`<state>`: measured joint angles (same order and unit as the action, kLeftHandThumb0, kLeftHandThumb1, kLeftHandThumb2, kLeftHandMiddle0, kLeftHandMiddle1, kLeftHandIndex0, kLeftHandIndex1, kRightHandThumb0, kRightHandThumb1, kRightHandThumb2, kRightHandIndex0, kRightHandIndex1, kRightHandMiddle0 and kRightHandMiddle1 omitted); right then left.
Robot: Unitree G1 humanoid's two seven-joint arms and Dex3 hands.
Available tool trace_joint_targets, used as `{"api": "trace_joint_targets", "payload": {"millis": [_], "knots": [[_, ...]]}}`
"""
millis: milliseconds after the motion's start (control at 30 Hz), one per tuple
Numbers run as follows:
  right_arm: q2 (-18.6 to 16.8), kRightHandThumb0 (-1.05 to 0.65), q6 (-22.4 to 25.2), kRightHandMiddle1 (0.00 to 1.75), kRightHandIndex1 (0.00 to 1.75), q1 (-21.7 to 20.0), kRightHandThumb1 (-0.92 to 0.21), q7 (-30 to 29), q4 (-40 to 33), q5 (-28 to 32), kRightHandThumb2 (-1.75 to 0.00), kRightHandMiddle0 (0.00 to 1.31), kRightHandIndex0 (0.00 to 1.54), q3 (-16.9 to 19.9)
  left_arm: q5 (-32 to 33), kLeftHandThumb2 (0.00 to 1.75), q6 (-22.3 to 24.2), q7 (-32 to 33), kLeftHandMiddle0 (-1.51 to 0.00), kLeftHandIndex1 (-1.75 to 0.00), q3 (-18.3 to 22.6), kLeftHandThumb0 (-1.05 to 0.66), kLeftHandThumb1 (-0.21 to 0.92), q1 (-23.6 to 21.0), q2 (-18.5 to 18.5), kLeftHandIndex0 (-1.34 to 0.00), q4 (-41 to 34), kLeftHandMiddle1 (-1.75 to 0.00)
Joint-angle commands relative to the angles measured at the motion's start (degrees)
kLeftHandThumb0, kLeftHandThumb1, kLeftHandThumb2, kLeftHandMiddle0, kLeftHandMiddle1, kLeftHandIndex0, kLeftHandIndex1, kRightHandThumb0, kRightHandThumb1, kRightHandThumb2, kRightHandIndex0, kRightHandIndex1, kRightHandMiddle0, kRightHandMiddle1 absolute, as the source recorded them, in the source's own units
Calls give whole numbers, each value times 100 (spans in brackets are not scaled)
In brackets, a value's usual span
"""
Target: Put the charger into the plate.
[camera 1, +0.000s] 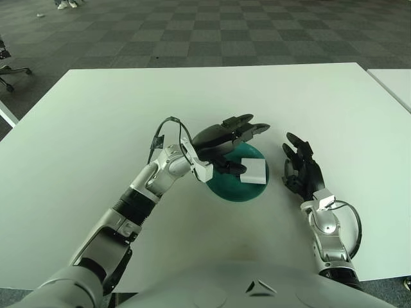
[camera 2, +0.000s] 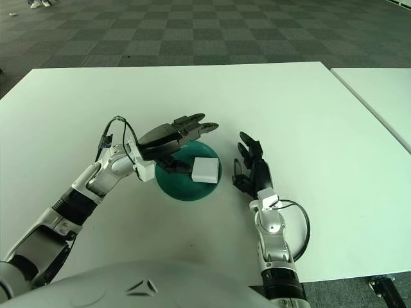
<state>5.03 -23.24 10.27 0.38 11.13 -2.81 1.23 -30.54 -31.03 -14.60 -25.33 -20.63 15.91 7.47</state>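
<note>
Left hand: my left hand (camera 1: 226, 142) is out over the green plate (camera 1: 226, 189), fingers stretched forward and spread, nothing pinched between them.
Thumb: my lower finger (camera 1: 232, 168) reaches down and looks to be at the near-left edge of the charger; I cannot tell if it truly touches.
Charger: the white charger (camera 1: 254, 171) lies flat inside the plate, toward its right side, free of any grip.
Plate: it sits on the white table (camera 1: 96, 122), partly covered by my left palm.
Right hand: my right hand (camera 1: 302, 171) is just right of the plate, fingers (camera 1: 297, 151) upright and loosely spread, holding nothing.
</note>
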Motion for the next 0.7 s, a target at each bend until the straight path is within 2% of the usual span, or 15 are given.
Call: {"api": "trace_joint_targets", "payload": {"millis": [0, 67, 200, 367, 533, 633, 667], "knots": [[-34, -81, 38, 57, 0, 178, -92, -91, 1638, -87, -82, 0, 25, 32, 586, 78, 106, 35, -3, -18, 271, -105, 92, 252, -79, 0, 116, 0], [-27, -80, 43, 58, 0, 191, -92, -147, 1604, -133, -81, 0, 24, 28, 826, 79, 70, 34, -3, -17, 355, -105, 92, 323, -99, 0, 208, 0], [-52, -81, 110, 62, 0, 223, -92, -150, 1487, -74, -79, 0, 22, 39, 1734, 82, 57, 134, -4, -16, 704, -104, 92, 617, -401, 0, 637, -1], [-79, -83, 200, 65, 0, 234, -92, -150, 1350, -38, -79, 0, 21, 50, 2550, 88, 42, 261, -7, -24, 1141, -104, 92, 938, -757, 0, 849, -1], [-72, -84, 237, 64, 0, 264, -92, -169, 1257, -46, -81, 0, 19, 70, 3909, 94, 106, 275, -10, -37, 1677, -104, 92, 1606, -1303, 0, 440, -2], [-62, -84, 247, 62, 0, 273, -92, -157, 1233, -38, -83, 0, 19, 81, 4285, 98, 184, 237, -13, -45, 1821, -103, 92, 1855, -1439, 0, 203, -3], [-54, -84, 264, 62, 0, 269, -92, -140, 1226, -20, -83, 0, 19, 91, 4518, 98, 299, 330, -13, -46, 1945, -103, 92, 2075, -1533, 0, 27, -3]]}}
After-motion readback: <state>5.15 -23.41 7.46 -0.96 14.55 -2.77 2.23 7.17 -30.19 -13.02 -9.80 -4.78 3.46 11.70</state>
